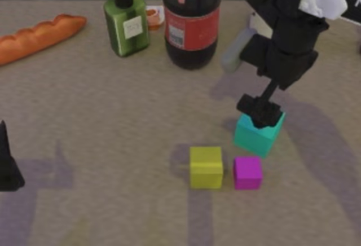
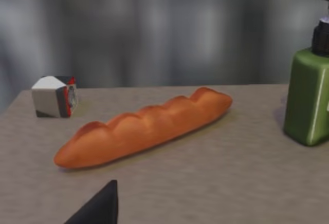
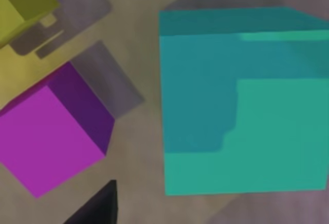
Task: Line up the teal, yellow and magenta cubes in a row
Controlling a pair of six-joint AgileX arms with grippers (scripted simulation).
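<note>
R gripper (image 1: 260,112) hovers above teal cube's back edge, centre-right of top view; grip state can't tell. Yellow cube (image 1: 206,167) + magenta cube (image 1: 247,172) just below-left.

Top view looks down; right wrist view closely shares its teal cube (image 1: 258,137).

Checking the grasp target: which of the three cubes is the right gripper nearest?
The teal cube: the right gripper hovers near it, while the yellow cube and magenta cube lie apart, untouched.
</note>
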